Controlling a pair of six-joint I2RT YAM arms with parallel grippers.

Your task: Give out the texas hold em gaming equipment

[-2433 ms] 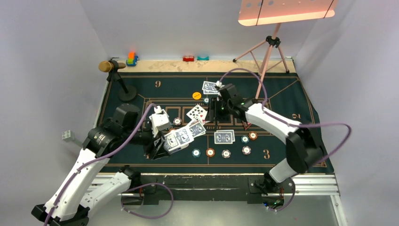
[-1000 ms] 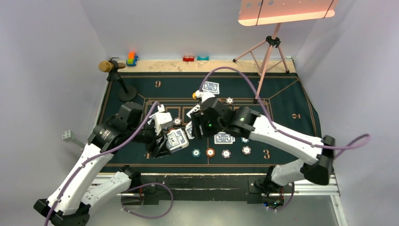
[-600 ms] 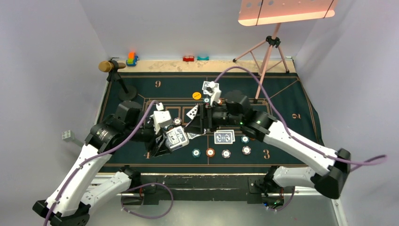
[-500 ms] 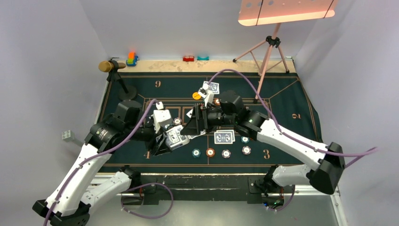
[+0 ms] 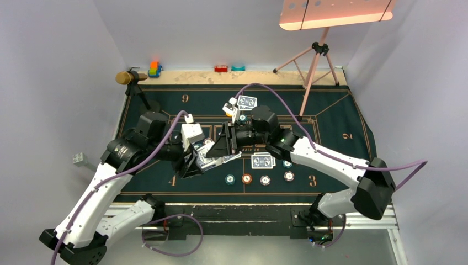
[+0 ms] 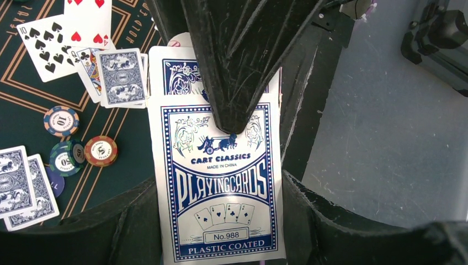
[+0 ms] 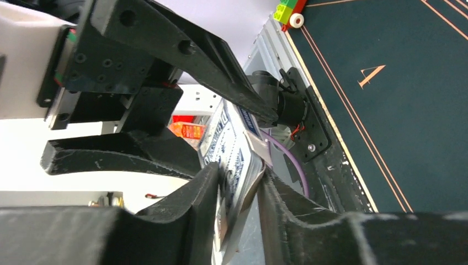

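A blue and white pack of playing cards point(image 6: 221, 187) hangs above the mat, with my left gripper point(image 6: 219, 179) shut on its lower end. My right gripper point(image 7: 238, 176) comes in from the opposite side, and its two fingers press on the same pack point(image 7: 234, 157). Seen from above, the pack point(image 5: 213, 160) sits between the left gripper point(image 5: 198, 163) and the right gripper point(image 5: 221, 153). Face-up cards point(image 6: 47, 49) and a blue-backed card point(image 6: 121, 77) lie on the mat. Chips point(image 6: 100, 150) lie near them, and further chips point(image 5: 246, 178) form a row at the front. Two blue-backed cards point(image 5: 263, 160) rest beside that row.
The dark green mat point(image 5: 342, 121) covers the table. A microphone on a round stand point(image 5: 149, 109) is at the back left, and a pink tripod point(image 5: 314, 55) at the back right. Small toys point(image 5: 154, 69) sit along the far edge. Another pair of blue-backed cards point(image 5: 246, 102) lies mid-back.
My right arm swung from the far middle of the mat towards the left gripper, and its jaws narrowed onto the pack. The left gripper kept hold of the pack and shifted slightly.
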